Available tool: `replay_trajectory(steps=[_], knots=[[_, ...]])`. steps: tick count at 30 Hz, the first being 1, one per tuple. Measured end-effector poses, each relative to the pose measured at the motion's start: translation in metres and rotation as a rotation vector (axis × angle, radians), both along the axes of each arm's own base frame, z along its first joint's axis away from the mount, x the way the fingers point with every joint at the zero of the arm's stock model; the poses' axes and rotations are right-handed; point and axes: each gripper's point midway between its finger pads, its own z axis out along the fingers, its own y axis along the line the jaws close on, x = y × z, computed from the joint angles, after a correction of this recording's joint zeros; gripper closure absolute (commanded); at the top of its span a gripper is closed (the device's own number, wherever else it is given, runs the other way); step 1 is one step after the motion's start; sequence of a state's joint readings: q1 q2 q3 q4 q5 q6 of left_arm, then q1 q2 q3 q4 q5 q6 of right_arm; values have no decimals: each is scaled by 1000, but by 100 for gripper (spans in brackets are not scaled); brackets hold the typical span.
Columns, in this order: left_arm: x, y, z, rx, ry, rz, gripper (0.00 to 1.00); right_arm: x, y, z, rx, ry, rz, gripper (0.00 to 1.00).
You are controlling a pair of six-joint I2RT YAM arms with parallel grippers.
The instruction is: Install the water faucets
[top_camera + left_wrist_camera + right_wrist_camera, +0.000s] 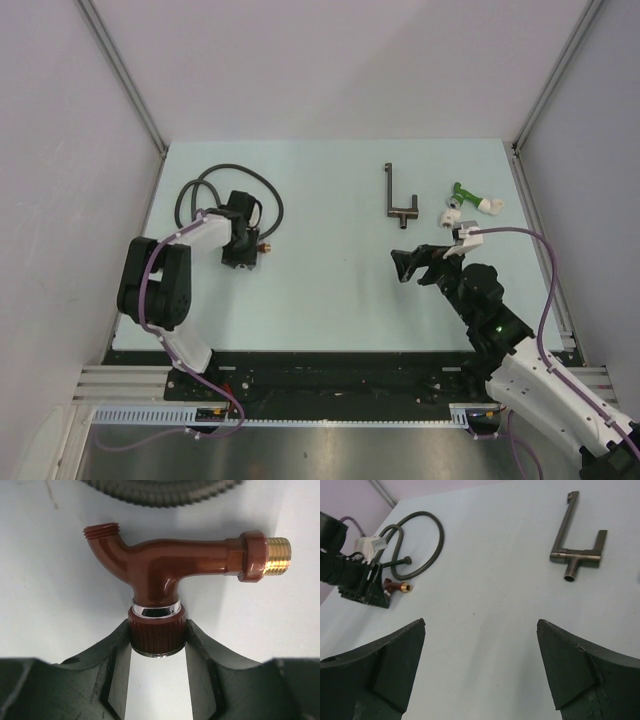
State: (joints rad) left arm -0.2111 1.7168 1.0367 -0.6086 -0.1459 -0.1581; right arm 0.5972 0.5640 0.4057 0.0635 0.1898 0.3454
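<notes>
The task looks barely begun: no faucet is seen mounted on anything. The reddish-brown faucet (155, 572) is gripped by its ribbed knob in the left claw (250, 247), whose jaws are clenched on either side of it. It is held low over the left part of the desk (330, 300), just on the near side of the coiled black hose (215, 190). Its brass threaded end is bare and joined to nothing.

The green faucet (462, 191) lies loose at the far right of the desk, with a white elbow fitting (490, 205) touching or just beside it. A small white piece (452, 214) lies close by on its near side. The dark metal fixture (401, 200), a third faucet, lies alone at the far centre, well apart from the held faucet. The right claw (481, 630) is spread wide and holds nothing, hovering on the near side of the fixture. All three faucets are judged left to install.

Whether the held faucet touches the desk cannot be told. The green faucet is too small for detail, and the fixture's openings are hard to make out.
</notes>
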Motion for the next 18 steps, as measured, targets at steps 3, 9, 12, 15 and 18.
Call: replay_trajectory(steps=[3, 9, 12, 15, 18], knots=[[-1, -13, 6, -4, -15, -41, 93, -8, 13, 1, 18, 6, 72, 7], [-3, -54, 43, -60, -128, -159, 100, -32, 40, 10, 94, 19, 219, 12], [-6, -69, 65, -99, -188, -204, 100, -46, 57, 13, 130, 34, 300, 14], [-10, -82, 83, -131, -240, -243, 100, -56, 76, 13, 154, 52, 374, 15], [-18, -95, 101, -170, -292, -285, 100, -62, 99, 6, 162, 86, 443, 15]])
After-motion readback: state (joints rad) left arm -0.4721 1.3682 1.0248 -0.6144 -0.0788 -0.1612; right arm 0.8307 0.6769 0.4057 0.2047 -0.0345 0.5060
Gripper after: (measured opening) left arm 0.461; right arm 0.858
